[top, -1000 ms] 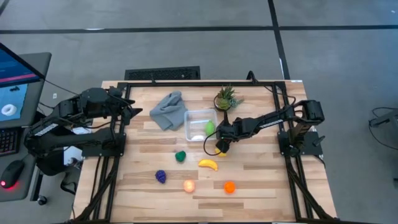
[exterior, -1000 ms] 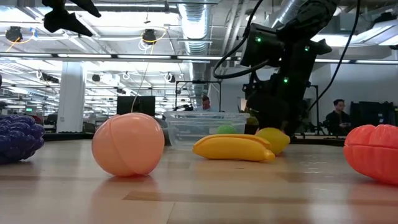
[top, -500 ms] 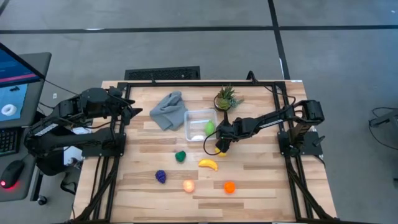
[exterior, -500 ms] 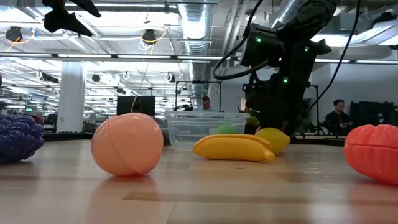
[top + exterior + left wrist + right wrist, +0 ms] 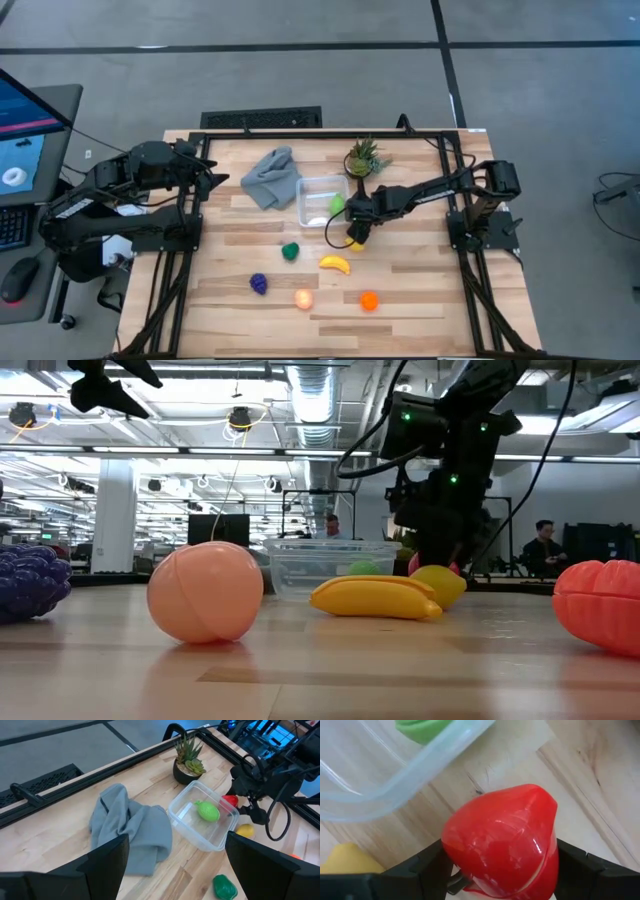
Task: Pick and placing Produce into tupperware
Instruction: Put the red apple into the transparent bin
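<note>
The clear tupperware (image 5: 322,200) stands mid-table with a light green fruit (image 5: 338,204) inside it. My right gripper (image 5: 352,220) hovers just off the container's right wall, shut on a red fruit (image 5: 500,837), which also shows as the red fruit (image 5: 229,801) in the left wrist view. A yellow fruit (image 5: 354,243), the banana (image 5: 335,264), a dark green piece (image 5: 290,250), a purple one (image 5: 259,284), a peach one (image 5: 304,298) and an orange one (image 5: 369,300) lie on the table. My left gripper (image 5: 215,180) waits open at the left. My right gripper pinches the red fruit between its two fingers (image 5: 422,870), one on each side of the fruit's body (image 5: 460,845). It comes from above, slanting in from the table's right. The fruit's pointed end (image 5: 542,802) faces away from the wrist. The yellow fruit hides its underside in the low view.
A grey cloth (image 5: 272,176) lies left of the container and a potted plant (image 5: 363,158) stands behind it. The wooden table's right near part (image 5: 430,280) is bare. A black frame (image 5: 455,190) runs along the table's edges.
My right gripper has closed and risen slightly, carrying the red fruit, which now shows above the yellow fruit in the low view.
</note>
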Available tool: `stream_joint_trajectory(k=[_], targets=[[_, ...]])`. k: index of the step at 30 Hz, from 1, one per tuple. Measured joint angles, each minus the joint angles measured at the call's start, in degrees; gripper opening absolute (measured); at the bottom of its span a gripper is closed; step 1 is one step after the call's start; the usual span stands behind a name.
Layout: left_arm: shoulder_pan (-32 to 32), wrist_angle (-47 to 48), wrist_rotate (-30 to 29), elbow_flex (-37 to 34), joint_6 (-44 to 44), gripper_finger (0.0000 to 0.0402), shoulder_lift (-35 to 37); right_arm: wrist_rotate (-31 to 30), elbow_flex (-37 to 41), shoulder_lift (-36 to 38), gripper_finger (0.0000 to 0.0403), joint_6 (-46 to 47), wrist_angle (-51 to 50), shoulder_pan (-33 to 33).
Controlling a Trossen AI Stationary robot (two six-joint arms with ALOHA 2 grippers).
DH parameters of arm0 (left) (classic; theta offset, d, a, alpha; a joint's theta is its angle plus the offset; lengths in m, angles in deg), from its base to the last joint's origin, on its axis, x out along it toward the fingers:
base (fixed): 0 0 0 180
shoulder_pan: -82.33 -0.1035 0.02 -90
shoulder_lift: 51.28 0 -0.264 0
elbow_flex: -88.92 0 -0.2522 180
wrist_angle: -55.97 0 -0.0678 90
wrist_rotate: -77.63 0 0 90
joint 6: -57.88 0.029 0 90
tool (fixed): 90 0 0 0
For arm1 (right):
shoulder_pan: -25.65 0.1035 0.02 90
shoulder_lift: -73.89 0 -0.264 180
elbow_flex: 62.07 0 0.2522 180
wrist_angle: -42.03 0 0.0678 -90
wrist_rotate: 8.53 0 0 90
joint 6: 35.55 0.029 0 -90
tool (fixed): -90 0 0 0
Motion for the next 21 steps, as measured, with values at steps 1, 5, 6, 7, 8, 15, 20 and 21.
stream_joint_trajectory(k=[1,5,6,7,8,15,20,21], targets=[[0.00,0.00,0.00,0.00,0.00,0.0317,0.00,0.15,-0.27,0.00,0.0295,-0.02,-0.56,-0.01],[0.00,0.00,0.00,0.00,0.01,0.0317,0.00,0.18,-1.67,0.02,0.0295,-0.12,-2.63,0.00],[0.01,0.00,0.00,0.00,0.00,0.0317,0.00,0.22,-1.97,0.02,0.0295,-0.37,-3.43,0.00],[0.00,0.00,0.00,0.00,0.02,0.0317,0.00,0.27,-2.30,0.02,0.0295,-0.59,-4.15,0.00],[0.00,0.00,0.00,0.00,0.02,0.0317,0.00,0.33,-2.63,0.02,0.0295,-0.79,-4.60,0.00],[0.01,0.84,0.00,0.00,0.00,0.0317,0.00,1.47,-3.26,1.24,0.0295,-0.90,-7.13,0.00],[0.00,1.18,-0.09,0.00,0.28,0.0317,0.00,1.47,-3.31,4.68,0.0295,-0.89,-8.52,-0.29],[0.00,1.18,-0.15,0.00,0.34,0.0317,0.00,1.47,-3.35,5.55,0.0295,-0.90,-8.81,-0.41]])
